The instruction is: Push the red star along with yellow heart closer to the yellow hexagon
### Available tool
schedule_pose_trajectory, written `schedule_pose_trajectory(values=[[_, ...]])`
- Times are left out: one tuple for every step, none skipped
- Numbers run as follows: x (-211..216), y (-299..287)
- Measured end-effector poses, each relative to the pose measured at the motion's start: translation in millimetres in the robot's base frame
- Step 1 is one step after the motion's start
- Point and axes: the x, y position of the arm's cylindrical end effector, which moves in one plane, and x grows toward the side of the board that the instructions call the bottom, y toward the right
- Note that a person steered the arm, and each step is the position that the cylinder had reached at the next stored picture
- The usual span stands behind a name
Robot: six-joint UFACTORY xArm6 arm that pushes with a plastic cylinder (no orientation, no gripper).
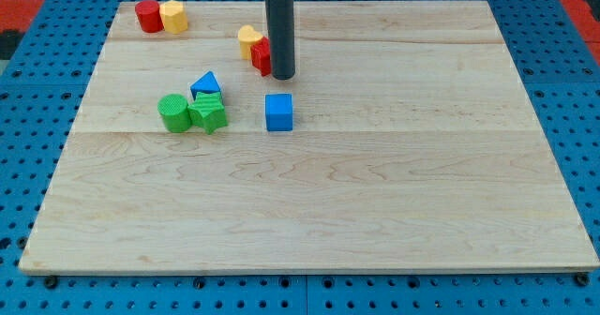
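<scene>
My rod [281, 29] descends from the view's top centre and ends at my tip [283, 76], which rests on the board [375, 184] directly against the right side of the red star [261, 55]. The rod carries no jaws; it is a plain dark cylinder and grasps nothing, only abutting the star.

The red star is partly hidden behind the rod, so its outline is only partly legible. The yellow heart [248, 39] touches the star on its upper left, and the pair sits in the upper middle of the board.

The yellow hexagon [173, 17] lies near the board's upper left corner, touching a red cylinder [148, 16] on its left. The hexagon is well apart from the star and heart, toward the view's left and slightly nearer the top edge.

Below the star and heart, left of centre, stands a cluster: a blue triangle [205, 83] at the top, a green cylinder [173, 112] at lower left, and a green block [209, 112] at lower right whose exact shape I cannot resolve. All three appear to touch.

A blue cube [278, 112] stands alone, below my tip and just right of the cluster.

The board lies on a blue perforated surface [37, 109].
</scene>
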Motion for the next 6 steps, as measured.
schedule_pose_trajectory(values=[[0,0],[0,0],[0,12],[-2,39],[-14,13],[-43,-43]])
